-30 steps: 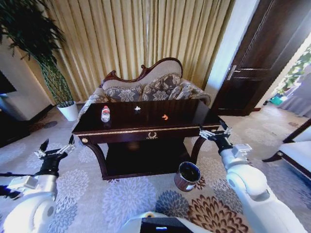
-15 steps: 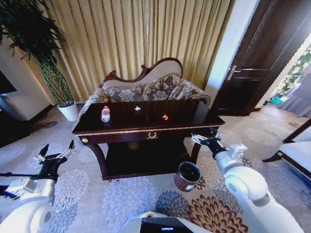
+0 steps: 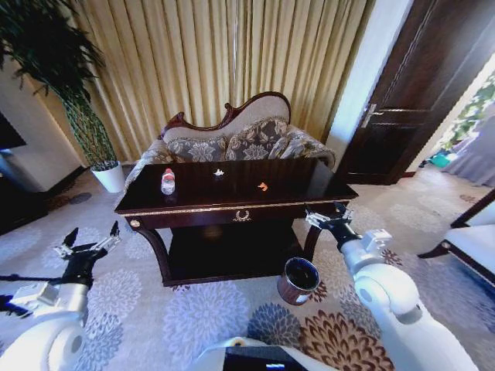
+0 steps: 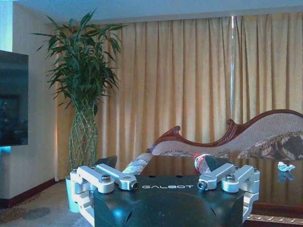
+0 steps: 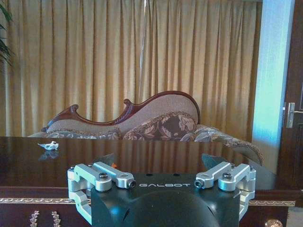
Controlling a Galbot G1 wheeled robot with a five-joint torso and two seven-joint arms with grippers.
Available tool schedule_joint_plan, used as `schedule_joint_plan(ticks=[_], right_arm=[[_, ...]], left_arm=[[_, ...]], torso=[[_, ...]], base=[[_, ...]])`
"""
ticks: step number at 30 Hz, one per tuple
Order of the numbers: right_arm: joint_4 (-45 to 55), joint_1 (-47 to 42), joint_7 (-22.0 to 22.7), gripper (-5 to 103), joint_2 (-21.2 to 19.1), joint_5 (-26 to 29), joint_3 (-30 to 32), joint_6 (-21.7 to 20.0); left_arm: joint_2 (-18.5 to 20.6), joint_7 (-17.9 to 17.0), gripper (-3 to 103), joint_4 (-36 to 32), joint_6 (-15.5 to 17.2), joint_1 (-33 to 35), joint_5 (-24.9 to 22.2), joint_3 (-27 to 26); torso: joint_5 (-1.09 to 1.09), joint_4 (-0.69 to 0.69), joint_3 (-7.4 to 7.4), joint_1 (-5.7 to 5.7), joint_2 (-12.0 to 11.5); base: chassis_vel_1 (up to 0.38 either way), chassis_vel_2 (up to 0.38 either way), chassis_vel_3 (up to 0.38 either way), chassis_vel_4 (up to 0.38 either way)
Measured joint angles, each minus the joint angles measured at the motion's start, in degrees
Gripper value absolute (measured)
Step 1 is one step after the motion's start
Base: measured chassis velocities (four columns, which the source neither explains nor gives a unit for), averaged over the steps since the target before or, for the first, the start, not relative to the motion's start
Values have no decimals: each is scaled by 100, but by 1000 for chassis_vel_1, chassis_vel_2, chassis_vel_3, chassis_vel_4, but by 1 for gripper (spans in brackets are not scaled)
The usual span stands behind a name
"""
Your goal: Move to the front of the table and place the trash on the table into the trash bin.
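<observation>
The right gripper point(image 3: 324, 217), jaws open and empty, has dropped to the table point(image 3: 232, 207) front's right end; trash seemingly untouched: bottle point(image 3: 168, 182) far left, bin point(image 3: 298, 280) below. Left gripper point(image 3: 87, 241) open, idle.

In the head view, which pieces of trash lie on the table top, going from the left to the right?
Plastic bottle with red cap → white crumpled paper scrap → small orange scrap, all on the dark table.
</observation>
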Motion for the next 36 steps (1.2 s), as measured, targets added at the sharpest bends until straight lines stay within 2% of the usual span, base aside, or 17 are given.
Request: schedule_joint_plan(ticks=[36], right_arm=[[-22, 17, -57, 100, 36, -45, -138, 64]], left_arm=[[3, 12, 100, 42, -51, -17, -17, 44]], torso=[[0, 0, 0, 0, 0]], base=[[-25, 24, 23, -22]])
